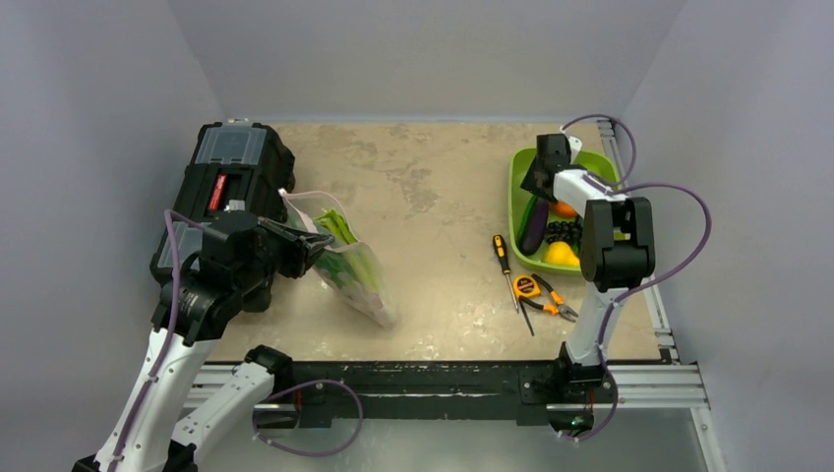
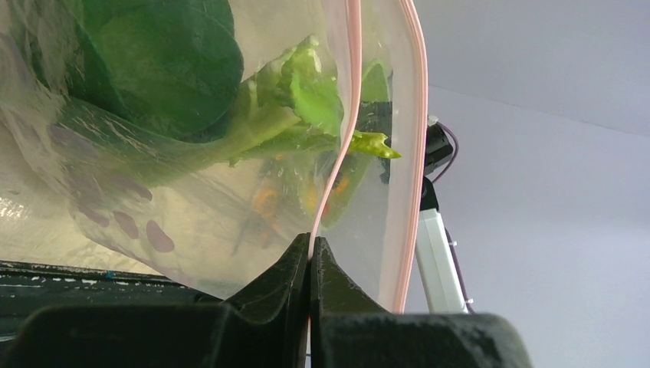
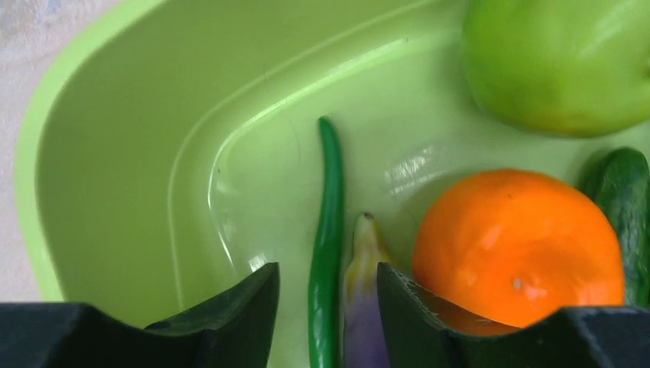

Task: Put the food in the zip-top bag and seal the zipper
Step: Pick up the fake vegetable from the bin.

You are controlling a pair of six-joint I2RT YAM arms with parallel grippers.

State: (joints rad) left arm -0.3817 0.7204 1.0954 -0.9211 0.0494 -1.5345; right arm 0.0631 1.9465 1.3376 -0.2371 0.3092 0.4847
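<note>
The left arm rises from its near-left base and leans forward, wrist turned toward the right; the left gripper has its fingers pressed tight together, pinching the pink zipper between them; the right arm stands upright, folded at the elbow, forearm stretched far-left; the right gripper points down, jaws parted, gripping nothing.

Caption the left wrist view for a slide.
Left hand pinches the pink zipper of the zip-top bag, leafy greens inside.
</note>
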